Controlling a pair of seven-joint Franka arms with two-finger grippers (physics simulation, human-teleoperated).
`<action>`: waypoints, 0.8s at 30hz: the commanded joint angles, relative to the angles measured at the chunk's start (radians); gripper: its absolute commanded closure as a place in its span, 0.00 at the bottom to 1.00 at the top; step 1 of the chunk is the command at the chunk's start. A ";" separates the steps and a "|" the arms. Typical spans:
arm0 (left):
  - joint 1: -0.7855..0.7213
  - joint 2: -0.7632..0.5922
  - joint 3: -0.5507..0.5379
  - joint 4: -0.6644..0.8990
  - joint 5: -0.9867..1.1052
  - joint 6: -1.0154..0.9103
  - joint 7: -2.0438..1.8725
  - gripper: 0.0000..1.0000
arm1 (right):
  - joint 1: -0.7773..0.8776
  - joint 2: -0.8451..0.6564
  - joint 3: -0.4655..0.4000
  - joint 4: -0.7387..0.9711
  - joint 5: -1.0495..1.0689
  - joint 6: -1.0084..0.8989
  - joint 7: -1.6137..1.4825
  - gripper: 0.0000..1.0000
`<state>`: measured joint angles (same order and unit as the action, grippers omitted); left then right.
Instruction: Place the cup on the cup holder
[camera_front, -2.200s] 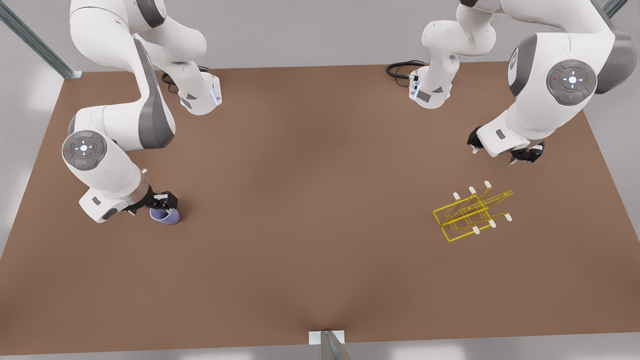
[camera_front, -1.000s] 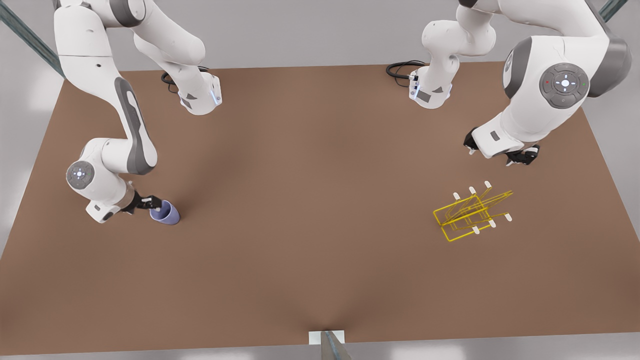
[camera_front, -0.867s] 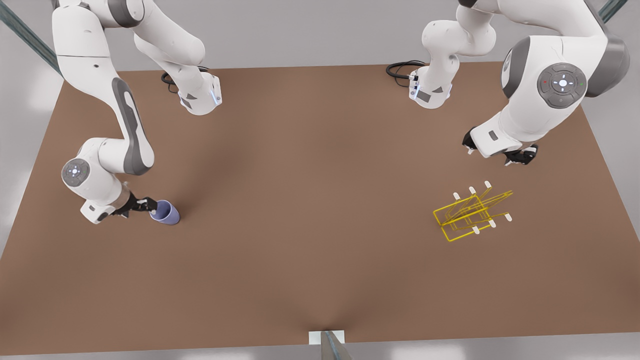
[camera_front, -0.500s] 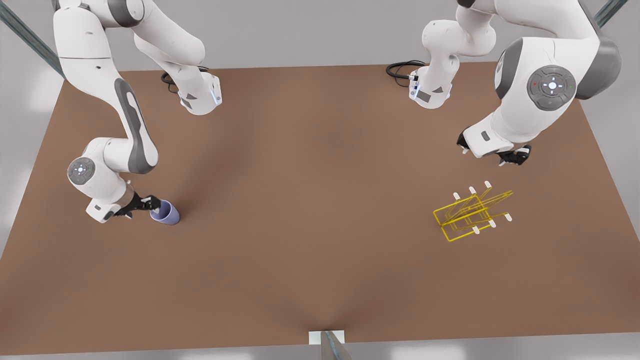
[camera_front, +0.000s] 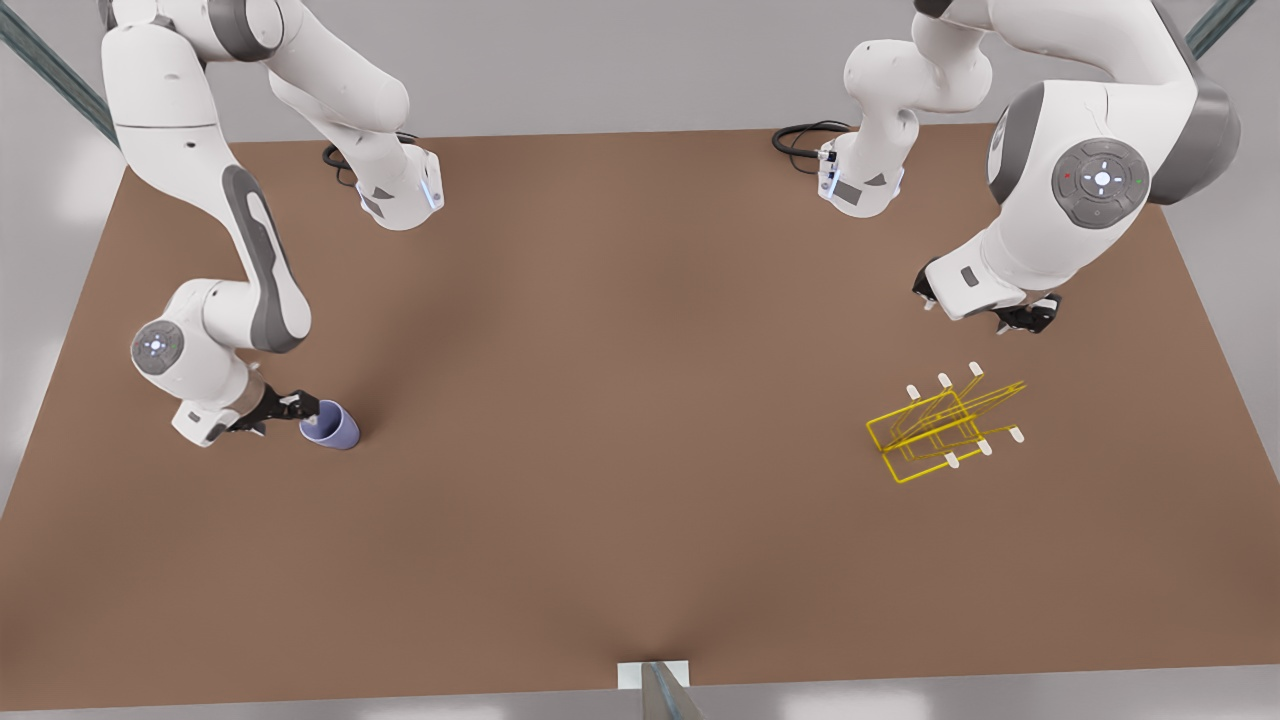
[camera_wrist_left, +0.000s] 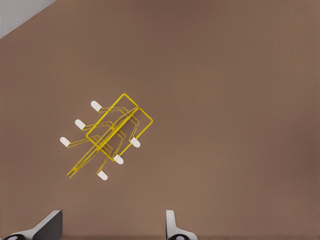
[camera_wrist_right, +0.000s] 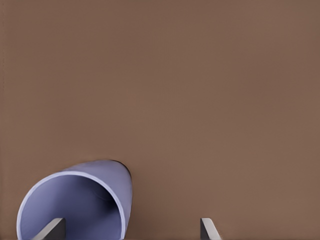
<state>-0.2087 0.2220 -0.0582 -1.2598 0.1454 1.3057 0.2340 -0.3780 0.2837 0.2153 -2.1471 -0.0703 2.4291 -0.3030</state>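
Cup unmoved since earlier, right claw beside it.

Brown table, lavender cup, yellow wire cup holder

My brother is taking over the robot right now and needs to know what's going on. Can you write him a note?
Right gripper: low at the cup, jaws open, one finger in front of the cup's opening, nothing gripped.
Left gripper: waits above the table near the cup holder, jaws open, empty.
Cup: on the table at the front view's left, its opening facing the right gripper.
Cup holder: on the table at the front view's right, bare.
Done: the reach to the cup.
Left: grip the cup, lift it, carry it across, set it on the holder.
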 joint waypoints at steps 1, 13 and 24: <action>0.000 -0.001 0.000 0.000 0.000 0.000 -0.001 0.00 | 0.002 0.008 -0.001 0.001 0.009 0.004 -0.031 0.00; -0.005 -0.001 0.000 0.000 0.000 0.000 -0.001 0.00 | -0.010 0.086 -0.001 0.009 0.012 0.028 -0.028 0.00; -0.005 0.000 0.000 0.000 0.000 0.000 -0.001 0.00 | -0.009 0.092 -0.001 0.012 0.012 0.024 -0.028 0.41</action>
<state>-0.2133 0.2236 -0.0582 -1.2598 0.1453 1.3060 0.2332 -0.3866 0.3766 0.2146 -2.1356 -0.0595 2.4534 -0.3210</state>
